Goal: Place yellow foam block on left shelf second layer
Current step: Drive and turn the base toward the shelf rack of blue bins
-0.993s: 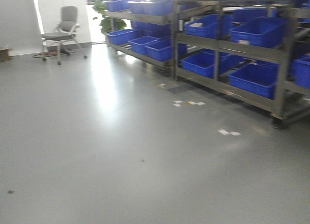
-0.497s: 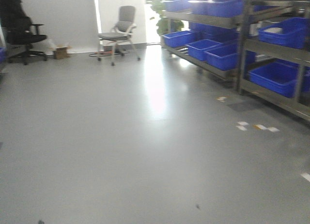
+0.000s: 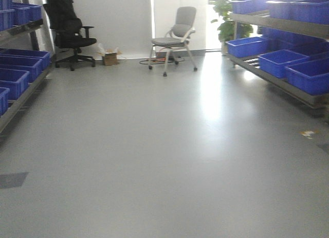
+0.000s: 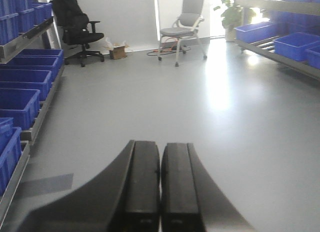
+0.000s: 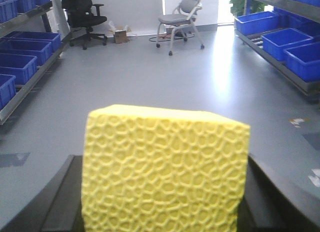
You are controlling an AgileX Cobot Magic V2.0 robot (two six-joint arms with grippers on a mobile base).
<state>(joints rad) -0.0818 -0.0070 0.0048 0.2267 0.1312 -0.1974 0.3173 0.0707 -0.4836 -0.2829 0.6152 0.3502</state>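
1. At the bottom of the right wrist view, the right end effector (image 5: 164,197) pinches the yellow foam block (image 5: 162,162). Its dark fingers (image 5: 60,202) show on either side of the cube, and the cube's pitted front face fills the lower half of that view
2. The block is held up in the air above the grey floor (image 3: 154,161), well apart from both racks and not on any shelf
3. The left end effector (image 4: 160,157) is pressed together, its two black fingers (image 4: 142,182) lying side by side with only a thin seam between them and nothing held
4. On the left runs the left shelf (image 4: 27,35), a metal rack whose layers carry blue bins (image 4: 22,81). The front view shows only its far part at the picture's edge
5. On the right stands another rack (image 3: 280,83) with more blue bins (image 3: 288,60) on its layers, and a green plant (image 3: 226,17) beyond its far end
6. By the far wall are a black office chair (image 3: 69,30), a small cardboard box (image 3: 109,58) and a grey chair (image 3: 177,35) on castors
7. A dark rectangular patch (image 3: 13,180) lies on the floor near the left rack, and bright light glares off the floor towards the right
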